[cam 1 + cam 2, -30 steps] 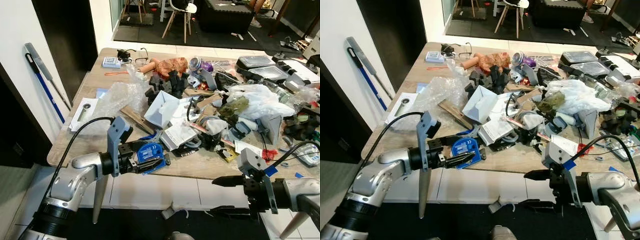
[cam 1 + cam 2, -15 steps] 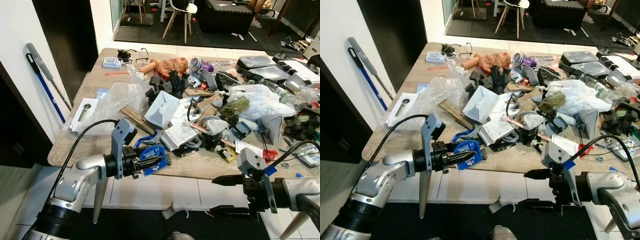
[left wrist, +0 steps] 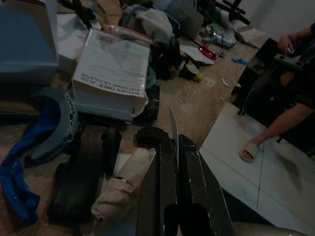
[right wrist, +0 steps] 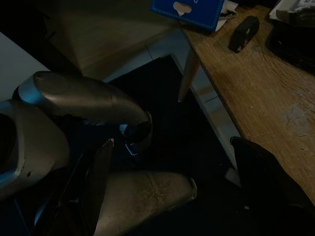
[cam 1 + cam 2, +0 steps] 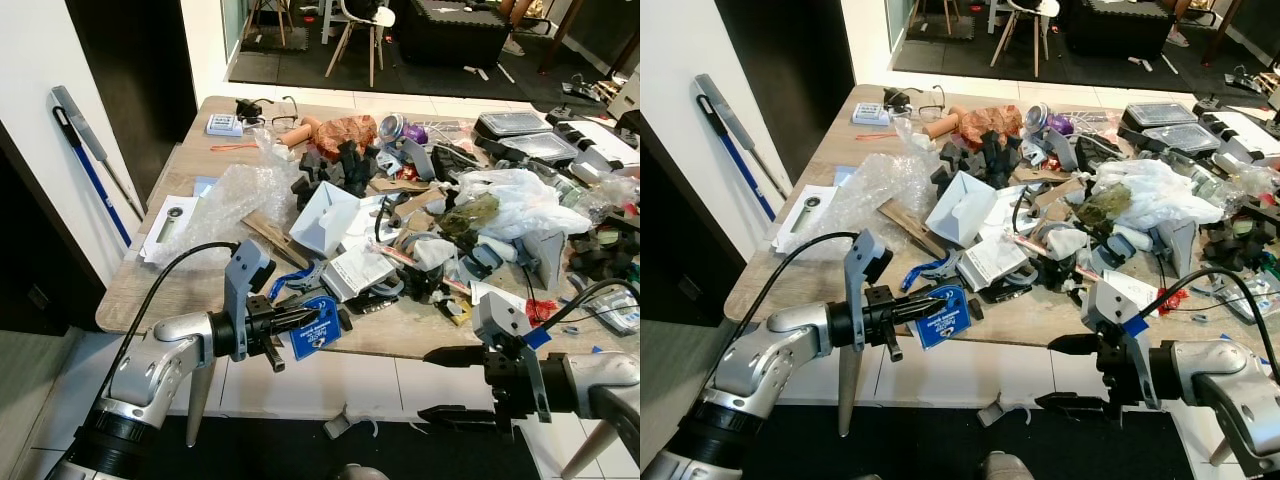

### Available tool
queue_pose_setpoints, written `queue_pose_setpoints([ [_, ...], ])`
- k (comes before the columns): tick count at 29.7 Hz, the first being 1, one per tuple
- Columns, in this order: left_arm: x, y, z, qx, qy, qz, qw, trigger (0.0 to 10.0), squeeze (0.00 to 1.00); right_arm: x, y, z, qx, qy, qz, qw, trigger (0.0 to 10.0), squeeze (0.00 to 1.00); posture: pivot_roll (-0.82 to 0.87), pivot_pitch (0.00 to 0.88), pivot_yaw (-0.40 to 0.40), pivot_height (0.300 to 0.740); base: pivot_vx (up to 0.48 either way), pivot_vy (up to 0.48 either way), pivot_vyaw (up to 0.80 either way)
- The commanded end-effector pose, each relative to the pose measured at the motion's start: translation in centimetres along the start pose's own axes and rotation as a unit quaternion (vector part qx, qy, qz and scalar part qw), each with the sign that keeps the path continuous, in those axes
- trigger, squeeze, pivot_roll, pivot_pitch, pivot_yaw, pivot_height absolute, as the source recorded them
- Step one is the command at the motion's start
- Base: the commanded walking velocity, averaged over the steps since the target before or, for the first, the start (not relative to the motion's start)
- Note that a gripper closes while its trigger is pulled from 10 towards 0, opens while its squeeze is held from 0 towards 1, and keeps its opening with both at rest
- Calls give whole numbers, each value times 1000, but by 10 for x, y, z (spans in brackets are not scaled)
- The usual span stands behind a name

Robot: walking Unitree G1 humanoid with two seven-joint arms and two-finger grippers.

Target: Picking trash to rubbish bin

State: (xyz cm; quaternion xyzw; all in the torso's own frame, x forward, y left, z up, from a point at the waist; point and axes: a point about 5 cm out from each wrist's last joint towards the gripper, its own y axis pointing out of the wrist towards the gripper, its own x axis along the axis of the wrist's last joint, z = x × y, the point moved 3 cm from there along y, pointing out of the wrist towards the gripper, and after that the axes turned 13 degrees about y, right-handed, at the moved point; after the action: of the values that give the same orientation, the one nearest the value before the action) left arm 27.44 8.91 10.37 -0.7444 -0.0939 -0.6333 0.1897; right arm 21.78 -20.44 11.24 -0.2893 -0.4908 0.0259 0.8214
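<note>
My left gripper point(image 5: 305, 318) hangs right at the near edge of the wooden table point(image 5: 190, 285), fingers pinched tight on a blue card packet point(image 5: 316, 335) that tilts over the lip with open floor beneath it. My right gripper point(image 5: 436, 384) waits off the table's front edge, over the dark mat, its two fingers spread wide and holding nothing. Behind the edge the tabletop is heaped with bubble wrap point(image 5: 232, 198), a white folded box point(image 5: 325, 217) and a white plastic bag point(image 5: 520, 200); a blue-handled mop point(image 5: 88, 165) leans on the wall to my left, and a tiled floor with a chair point(image 5: 357, 35) lies beyond.
</note>
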Motion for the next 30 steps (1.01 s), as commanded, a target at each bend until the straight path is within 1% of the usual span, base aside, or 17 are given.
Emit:
queue_pose_setpoints([
  [1,4,-1,-1,0,-3,-17,1000,0,0,0,2,-2,-3,-2,-2,1000,10000,0,-34,0,-21,740,0,0,0],
  [2,9,-3,2,7,-4,-33,999,0,0,3,2,-3,-9,-6,-12,1000,10000,0,-34,0,-22,740,0,0,0],
  [3,18,-6,6,18,-7,-63,998,0,0,10,3,-8,-23,-14,-33,999,10000,0,-34,0,-22,740,0,0,0],
  [4,22,-8,7,22,-8,-75,997,0,0,12,4,-10,-30,-17,-42,999,10000,0,-34,0,-22,740,0,0,0],
  [5,22,-8,7,22,-8,-75,997,0,0,12,4,-10,-30,-17,-42,999,10000,0,-34,0,-22,740,0,0,0],
  [6,27,-10,9,28,-8,-91,995,3686,0,20,5,-15,-48,-27,-63,996,10000,0,-33,0,-22,740,0,0,0],
  [7,32,-12,13,44,1,-107,993,10000,0,30,8,-24,-77,-35,-95,992,10000,0,-32,0,-22,740,0,0,0],
  [8,36,-13,16,55,8,-116,992,10000,0,37,9,-29,-96,-40,-116,988,10000,0,-32,0,-22,740,0,0,0],
  [9,40,-14,20,71,6,-134,988,10000,0,49,12,-32,-106,-41,-152,982,10000,0,-32,0,-22,740,0,0,0],
  [10,40,-14,20,71,6,-134,988,10000,0,49,12,-32,-106,-41,-152,982,10000,0,-32,0,-22,740,0,0,0],
  [11,42,-14,22,81,3,-145,986,10000,0,56,14,-33,-109,-40,-173,978,10000,0,-32,0,-22,740,0,0,0],
  [13,44,-13,27,104,17,-160,981,10000,0,67,19,-32,-103,-31,-205,973,10000,0,-29,0,-21,740,0,0,0],
  [17,44,-11,21,95,10,-182,979,10000,0,67,27,-27,-89,-38,-200,975,10000,0,-28,0,-23,740,0,0,0],
  [20,44,-13,21,104,7,-197,975,10000,0,68,30,-25,-80,-34,-209,974,10000,0,-29,0,-21,740,0,0,0],
  [23,42,-16,21,109,12,-200,974,10000,0,66,34,-21,-65,-31,-207,976,10000,0,-29,0,-21,740,0,0,0],
  [27,37,-21,19,108,19,-191,976,10000,0,60,41,-15,-48,-32,-193,979,10000,0,-29,0,-22,740,-283,0,0],
  [30,35,-29,14,91,17,-192,977,10000,0,59,42,-15,-46,-27,-191,980,10000,0,-26,0,-22,740,-323,0,0],
])
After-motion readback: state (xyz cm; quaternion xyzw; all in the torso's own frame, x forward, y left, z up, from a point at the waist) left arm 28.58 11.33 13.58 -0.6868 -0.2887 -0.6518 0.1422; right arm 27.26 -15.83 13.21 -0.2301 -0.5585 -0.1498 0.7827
